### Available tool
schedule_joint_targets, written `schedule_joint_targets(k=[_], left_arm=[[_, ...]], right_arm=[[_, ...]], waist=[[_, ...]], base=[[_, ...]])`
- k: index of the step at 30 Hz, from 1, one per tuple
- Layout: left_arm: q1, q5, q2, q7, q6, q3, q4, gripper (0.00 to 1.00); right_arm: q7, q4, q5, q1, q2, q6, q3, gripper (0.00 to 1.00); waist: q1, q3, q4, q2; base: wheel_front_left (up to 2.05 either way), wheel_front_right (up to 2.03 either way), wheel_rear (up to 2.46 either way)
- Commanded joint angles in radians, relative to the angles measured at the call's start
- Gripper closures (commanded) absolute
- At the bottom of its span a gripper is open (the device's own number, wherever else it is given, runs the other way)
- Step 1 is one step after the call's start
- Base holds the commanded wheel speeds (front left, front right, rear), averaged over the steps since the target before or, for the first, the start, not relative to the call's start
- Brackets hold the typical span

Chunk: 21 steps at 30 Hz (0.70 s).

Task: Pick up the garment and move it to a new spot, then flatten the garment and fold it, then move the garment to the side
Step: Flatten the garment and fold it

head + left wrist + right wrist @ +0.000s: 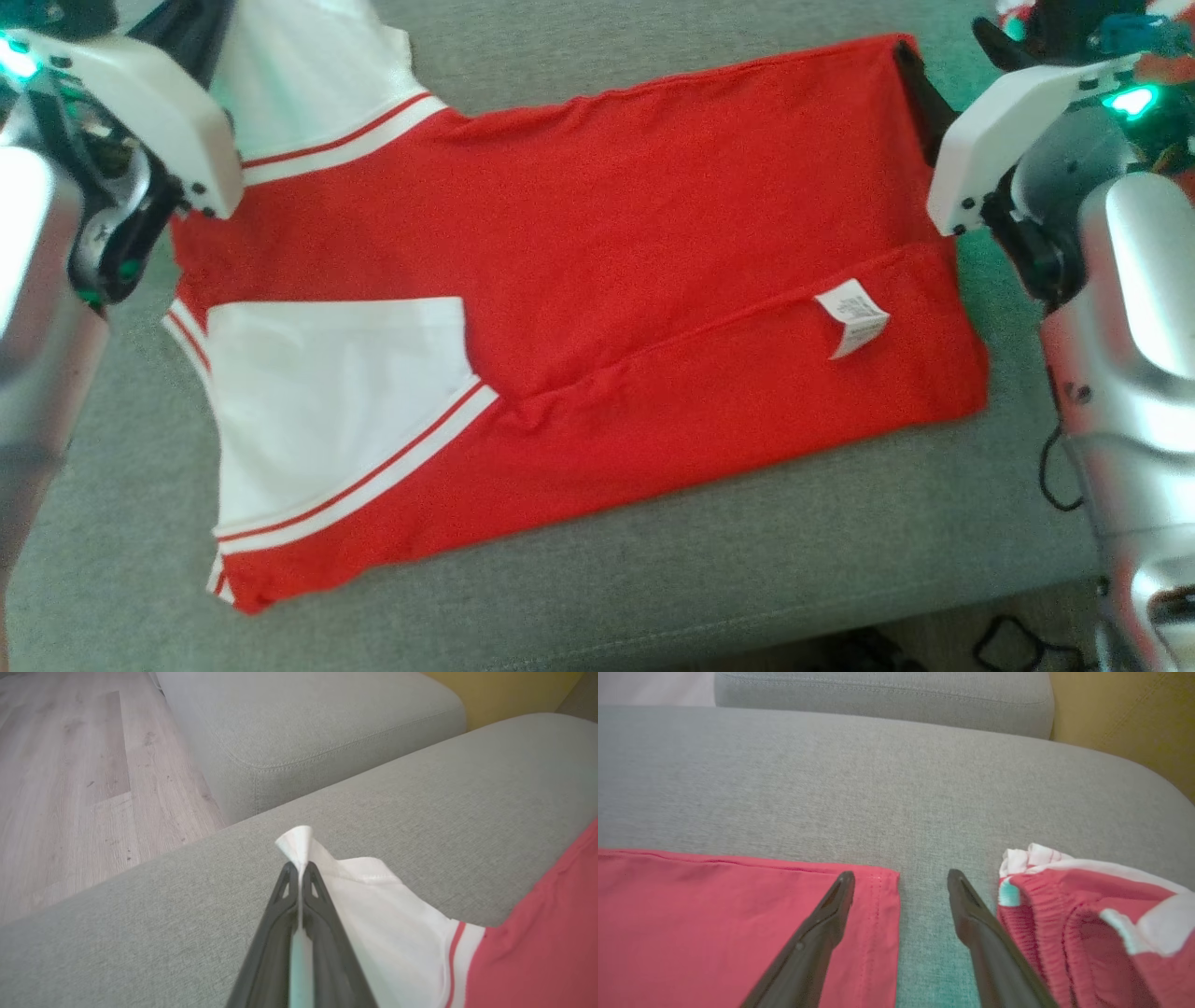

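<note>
Head view: the red garment (pixel 607 233) lies spread flat across the grey cushion (pixel 653 560), covering most of its middle. The white sleeves are toward the cushion's left end. The near long edge is folded over, so the white care label (pixel 851 317) faces up toward the cushion's right end. My right gripper (pixel 910 79) sits at the garment's far corner at that same end.

Left wrist view: my left gripper (pixel 299 868) is pinched tight on the tip of a white sleeve (pixel 373 914), and a small peak of cloth sticks out past my fingertips, raised just above the cushion. Beyond the cushion are a second grey cushion (pixel 327 732) and a wooden floor (pixel 70 788).

Right wrist view: my fingers stand wide apart and hold nothing. One fingertip is over the garment's red hem corner. The other is over bare cushion, just beside a crumpled red-and-white cloth (pixel 1087 914) that lies on the same cushion.
</note>
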Motion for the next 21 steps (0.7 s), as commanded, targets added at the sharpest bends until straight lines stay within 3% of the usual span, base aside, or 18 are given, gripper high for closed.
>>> schedule_joint_targets(k=[1, 6, 7, 8, 9, 12, 14, 21], left_arm=[[-0.054, 0.008, 0.034, -0.016, -0.004, 0.035, -0.044, 1.00], [-0.049, 0.005, 0.022, -0.033, -0.012, 0.018, -0.107, 1.00], [-0.047, 0.003, 0.019, -0.034, -0.012, 0.014, -0.128, 1.00], [-0.046, 0.003, 0.017, -0.034, -0.012, 0.012, -0.137, 1.00], [-0.045, 0.002, 0.016, -0.034, -0.012, 0.011, -0.145, 1.00], [-0.041, 0.000, 0.015, -0.032, -0.011, 0.006, -0.161, 1.00], [-0.039, -0.001, 0.016, -0.031, -0.011, 0.003, -0.167, 1.00], [-0.031, -0.007, 0.028, -0.036, -0.009, 0.006, -0.179, 1.00]], right_arm=[[0.008, -0.009, -0.013, -0.032, -0.011, 0.002, 0.011, 0.00], [0.036, 0.102, 0.002, -0.084, -0.014, 0.002, 0.006, 0.00], [0.051, 0.142, 0.012, -0.104, -0.014, 0.002, 0.007, 0.05], [0.057, 0.161, 0.017, -0.115, -0.015, 0.002, 0.007, 0.18], [0.065, 0.179, 0.017, -0.125, -0.017, 0.002, 0.011, 0.46], [0.082, 0.222, 0.024, -0.149, -0.020, 0.002, 0.027, 0.70], [0.080, 0.239, 0.034, -0.162, -0.019, 0.002, 0.036, 1.00], [0.043, 0.267, 0.046, -0.187, -0.027, 0.002, 0.060, 1.00]], waist=[[0.0000, -0.002, 0.021, 0.0000], [0.0000, 0.004, 0.054, 0.0000], [0.0000, 0.007, 0.063, 0.0000], [0.0000, 0.009, 0.067, 0.0000], [0.0000, 0.010, 0.070, 0.0000], [0.0000, 0.010, 0.076, 0.0000], [0.0000, 0.007, 0.078, 0.0000], [0.0000, -0.021, 0.079, 0.0000]], base=[[0.00, 0.00, 0.00], [0.00, 0.00, 0.00], [0.00, 0.00, 0.00], [0.00, 0.00, 0.00], [0.00, 0.00, 0.00], [0.00, 0.00, 0.00], [0.00, 0.00, 0.00], [0.00, 0.00, 0.00]])
